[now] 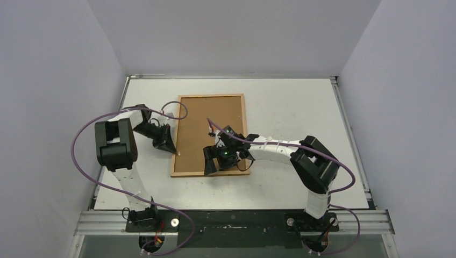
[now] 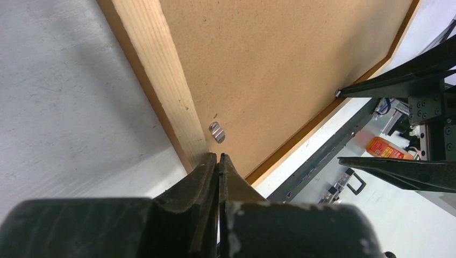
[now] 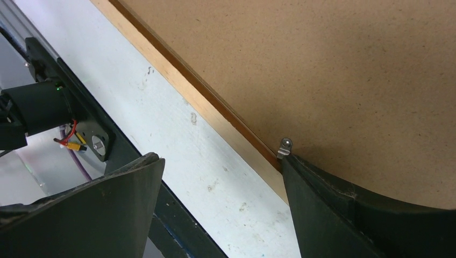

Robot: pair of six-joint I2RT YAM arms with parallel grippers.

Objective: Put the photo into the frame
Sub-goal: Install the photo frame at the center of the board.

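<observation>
Frame (image 1: 211, 97): light tan wood, lying face down mid-table (image 1: 290, 107), brown backing sheet (image 1: 207, 126) seated in it. Photo: not in view; whether it lies beneath the backing cannot be told.

Left: left gripper (image 2: 218, 157), jaws pressed together and empty, tip at the frame's left rail just beside a metal clip (image 2: 216, 132).

Right: right gripper (image 3: 220, 161), jaws wide and empty, one finger touching a second clip (image 3: 285, 146) on the near rail.

Step, judged: working the retaining clips. Next calls for a small sideways push on that clip.
</observation>
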